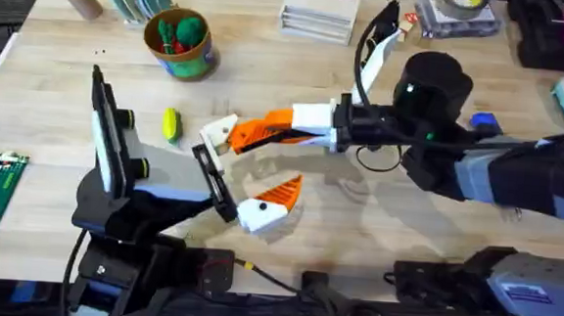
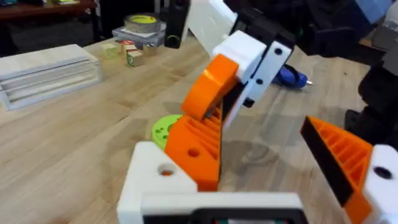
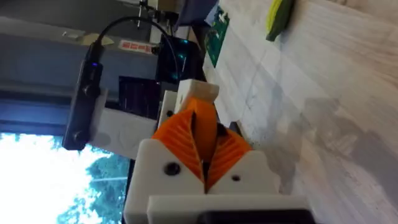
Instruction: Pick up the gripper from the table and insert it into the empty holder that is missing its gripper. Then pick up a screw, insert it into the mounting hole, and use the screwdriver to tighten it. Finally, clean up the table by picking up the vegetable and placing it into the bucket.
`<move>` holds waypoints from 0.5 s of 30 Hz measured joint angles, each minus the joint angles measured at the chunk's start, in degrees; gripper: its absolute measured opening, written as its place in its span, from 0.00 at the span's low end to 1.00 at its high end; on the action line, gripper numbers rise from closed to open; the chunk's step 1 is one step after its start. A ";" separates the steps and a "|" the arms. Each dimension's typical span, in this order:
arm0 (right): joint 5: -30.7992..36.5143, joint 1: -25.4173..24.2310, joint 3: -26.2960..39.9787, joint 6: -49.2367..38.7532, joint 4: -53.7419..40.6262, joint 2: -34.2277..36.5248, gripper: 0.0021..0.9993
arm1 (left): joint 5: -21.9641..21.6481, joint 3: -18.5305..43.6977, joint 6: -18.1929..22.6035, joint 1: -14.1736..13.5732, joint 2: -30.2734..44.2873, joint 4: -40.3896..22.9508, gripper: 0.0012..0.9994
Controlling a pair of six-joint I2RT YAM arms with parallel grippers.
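Two arms meet over the middle of the bench (image 1: 63, 56). The right hand (image 1: 262, 133) is closed on the orange fin (image 2: 198, 149), its ribbed pads pinching the fin from both sides. The fin stands against the plain white holder (image 2: 155, 180), which forms one finger of the left hand (image 1: 252, 164); whether it is fully seated cannot be told. The left hand is spread wide and grips nothing itself; its other finger (image 2: 348, 168) carries an orange ribbed wedge.

The bucket (image 1: 206, 53) stands upright at the far left of the bench and holds green and red toy produce. The vegetable (image 1: 170, 124) lies on bare wood between the bucket and the left arm, well apart from both hands. The screwdriver (image 2: 289, 76) lies on the bench beyond the right hand. A green disc (image 2: 165, 129) lies just behind the fin. A clear box (image 1: 437, 22) at the far right has a roll of tape on top.
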 joint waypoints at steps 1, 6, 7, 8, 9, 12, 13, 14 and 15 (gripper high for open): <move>0.82 0.38 0.00 0.22 0.02 0.00 0.01 | -0.31 0.00 -0.07 0.02 0.00 0.02 0.99; 5.28 2.50 0.00 1.05 0.17 0.00 0.01 | -0.76 0.00 -0.21 0.02 -0.02 0.04 0.99; 5.90 2.78 0.00 1.16 0.17 0.00 0.01 | -0.88 0.00 -0.28 0.11 -0.01 0.04 0.99; 6.54 3.13 0.00 1.25 0.20 0.00 0.01 | -0.80 0.00 -0.33 0.15 0.00 0.05 0.99; 7.03 3.48 0.00 1.27 0.20 0.00 0.01 | -0.65 0.00 -0.36 0.15 0.00 0.04 0.99; 8.75 4.58 0.00 1.27 0.20 0.00 0.01 | 0.40 0.00 -0.30 0.15 0.00 -0.02 0.99; 9.36 4.92 0.00 1.27 0.20 0.00 0.01 | 1.04 0.00 -0.23 0.15 0.00 -0.04 0.99; 9.87 5.20 0.00 1.25 0.20 0.00 0.01 | 1.21 0.00 -0.25 0.17 -0.01 -0.07 0.99; 10.36 5.47 0.00 1.25 0.21 0.00 0.01 | 1.33 0.00 -0.25 0.21 -0.02 -0.07 0.99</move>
